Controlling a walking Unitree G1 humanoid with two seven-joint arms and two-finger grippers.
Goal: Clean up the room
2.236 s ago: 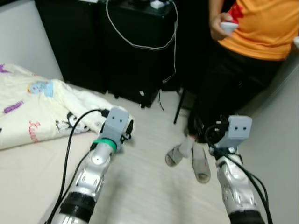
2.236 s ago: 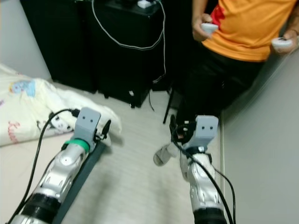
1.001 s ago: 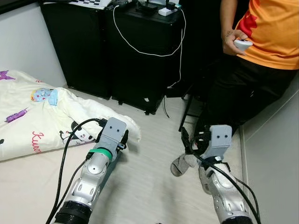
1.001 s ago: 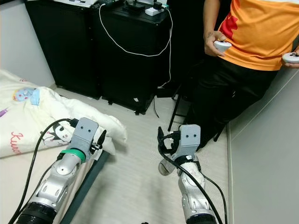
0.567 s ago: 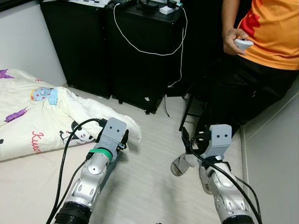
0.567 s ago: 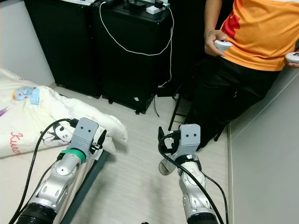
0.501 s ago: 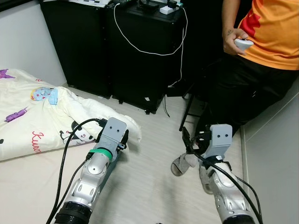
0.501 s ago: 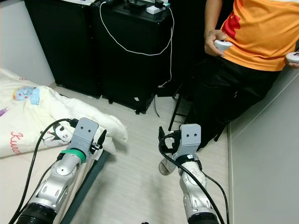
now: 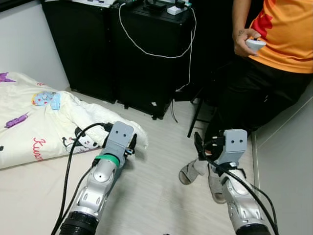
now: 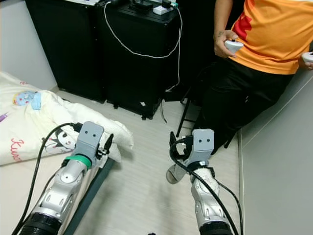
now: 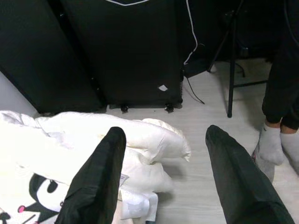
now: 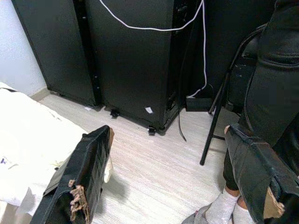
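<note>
Task item in reach is the cream cartoon-print quilt (image 9: 44,122), bunched on the mattress (image 9: 29,196) at its far edge, one fold spilling over the mattress corner toward the pale wood floor (image 9: 156,196). Left gripper (image 11: 163,172) hovers just over that spilling fold, fingers spread apart, holding nothing. Right gripper (image 12: 173,182) is raised over the floor, also spread wide and empty. Black cabinets (image 9: 146,58) stand against the far wall with a white cable (image 9: 161,49) draped down the front. Person in an orange shirt (image 9: 288,34) stands at right, a white controller (image 9: 255,45) in hand, socked feet in sandals (image 9: 195,174) just beside the right arm
</note>
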